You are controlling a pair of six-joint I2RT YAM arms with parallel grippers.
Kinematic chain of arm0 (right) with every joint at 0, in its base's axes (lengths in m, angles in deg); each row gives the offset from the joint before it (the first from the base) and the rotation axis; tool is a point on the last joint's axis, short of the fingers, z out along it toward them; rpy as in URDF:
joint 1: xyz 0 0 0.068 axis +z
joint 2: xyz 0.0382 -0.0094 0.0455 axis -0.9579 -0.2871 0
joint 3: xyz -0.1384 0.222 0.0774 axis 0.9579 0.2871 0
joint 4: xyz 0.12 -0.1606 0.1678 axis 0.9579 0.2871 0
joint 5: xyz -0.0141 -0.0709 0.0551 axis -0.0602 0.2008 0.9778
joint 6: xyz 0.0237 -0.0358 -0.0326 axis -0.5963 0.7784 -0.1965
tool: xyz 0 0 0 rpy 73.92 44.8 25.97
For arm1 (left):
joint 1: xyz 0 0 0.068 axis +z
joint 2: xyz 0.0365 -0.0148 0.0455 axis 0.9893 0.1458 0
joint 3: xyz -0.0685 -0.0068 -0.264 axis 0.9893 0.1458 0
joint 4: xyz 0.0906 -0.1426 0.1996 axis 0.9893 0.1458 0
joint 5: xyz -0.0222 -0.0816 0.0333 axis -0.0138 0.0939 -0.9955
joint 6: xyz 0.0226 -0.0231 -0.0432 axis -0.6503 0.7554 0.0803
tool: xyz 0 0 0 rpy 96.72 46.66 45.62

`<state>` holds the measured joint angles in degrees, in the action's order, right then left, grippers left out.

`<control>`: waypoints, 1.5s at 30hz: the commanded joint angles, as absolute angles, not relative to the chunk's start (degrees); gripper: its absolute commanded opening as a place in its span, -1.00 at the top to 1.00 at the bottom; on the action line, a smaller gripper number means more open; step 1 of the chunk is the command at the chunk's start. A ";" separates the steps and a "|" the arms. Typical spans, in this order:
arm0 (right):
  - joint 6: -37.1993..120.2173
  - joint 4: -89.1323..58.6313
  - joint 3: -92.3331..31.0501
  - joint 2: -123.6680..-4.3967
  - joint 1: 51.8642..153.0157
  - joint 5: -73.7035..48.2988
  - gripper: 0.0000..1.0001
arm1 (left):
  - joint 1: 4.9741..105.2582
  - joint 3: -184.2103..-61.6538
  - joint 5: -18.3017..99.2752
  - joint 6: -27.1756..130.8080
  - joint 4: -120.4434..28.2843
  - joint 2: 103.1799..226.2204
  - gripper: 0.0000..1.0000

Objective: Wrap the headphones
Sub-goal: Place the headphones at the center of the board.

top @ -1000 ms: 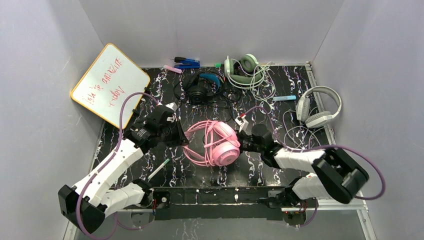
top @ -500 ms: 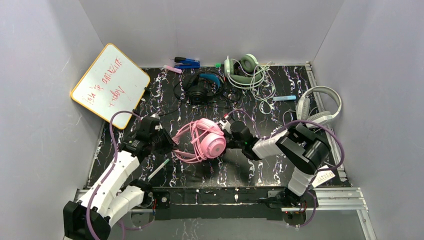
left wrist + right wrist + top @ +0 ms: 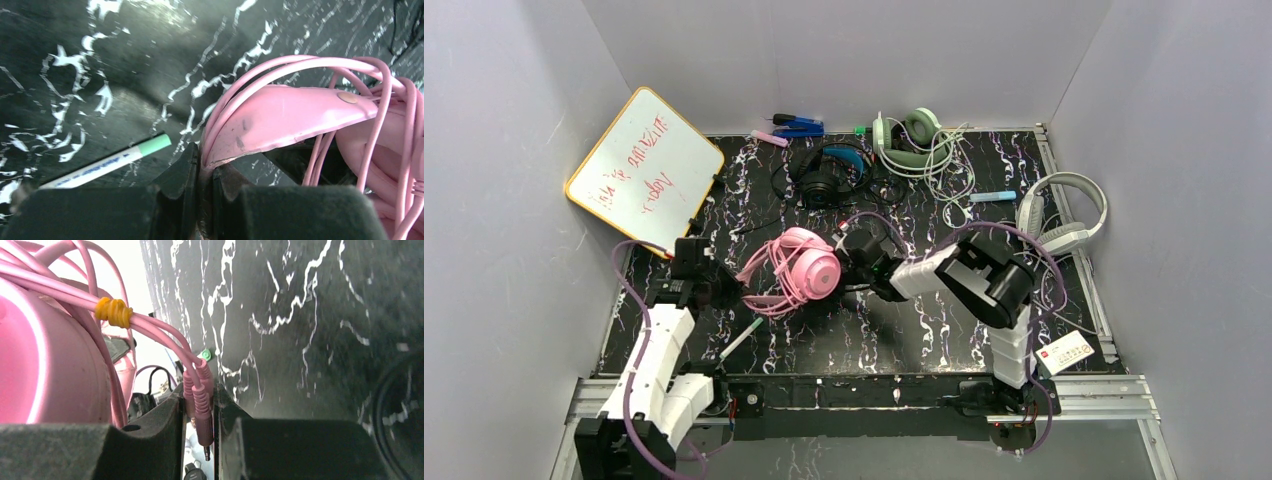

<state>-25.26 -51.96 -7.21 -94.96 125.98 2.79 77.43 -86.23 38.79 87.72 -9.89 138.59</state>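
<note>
Nearest the arms, just past a green-capped pen [image 3: 741,338], the pink headphones [image 3: 802,272] are held left of the table's middle, cord already looped round the band and cups. The left gripper [image 3: 202,175] is pinched tight on the headband and the right gripper [image 3: 199,415] nips the two plugs [image 3: 200,400], so this pair looks nearly finished. Farther back, the black-and-blue headset [image 3: 829,175], a green one [image 3: 909,140] and the white-grey headset [image 3: 1059,215] lie with cords sprawled loose, unwrapped, crowding that side.

Your top camera looks down from high behind onto the whole table [image 3: 944,330]; both wrist cameras sit low and very close, facing the pink headphones [image 3: 809,268], which all three views share.
</note>
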 commanded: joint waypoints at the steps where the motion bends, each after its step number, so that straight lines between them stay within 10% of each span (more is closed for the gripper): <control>1: -26.40 -46.38 -12.82 -100.42 128.53 3.44 0.97 | 86.38 -88.53 36.39 87.65 -15.25 140.55 1.00; 28: -29.10 -51.52 -30.51 -117.68 130.39 11.82 0.82 | 103.85 -83.96 29.22 80.85 -28.43 151.85 1.00; 45: -33.53 -59.15 -22.17 -111.56 128.54 15.59 0.03 | 103.85 -83.62 25.64 76.34 -30.09 154.76 1.00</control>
<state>-33.69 -65.25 -23.39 -115.70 128.67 12.96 103.68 -82.27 29.18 76.22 -27.79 156.01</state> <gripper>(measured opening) 0.448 0.069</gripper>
